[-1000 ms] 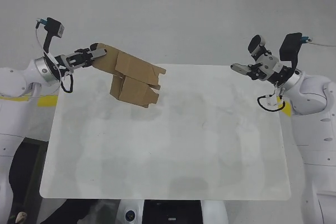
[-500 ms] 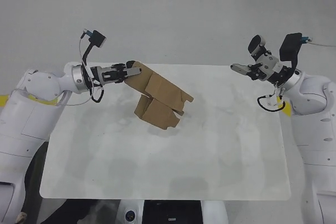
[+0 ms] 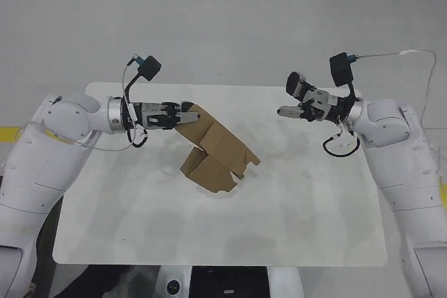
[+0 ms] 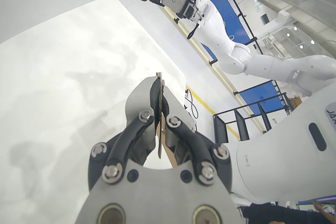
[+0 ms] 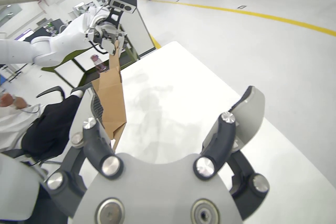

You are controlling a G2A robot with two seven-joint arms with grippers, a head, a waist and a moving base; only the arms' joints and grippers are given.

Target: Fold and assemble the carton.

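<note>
Over the smooth white desk (image 3: pixel 305 216), a creased brown cardboard carton (image 3: pixel 217 151) is pinched by the left jaws; the right jaws are spread.

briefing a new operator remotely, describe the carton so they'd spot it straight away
Start at the white table and look left of centre, toward its far edge. The carton is there, a flat, partly folded piece of brown cardboard with one corner pinched in the left arm's jaws. It is the sole brown thing over the white top.
</note>
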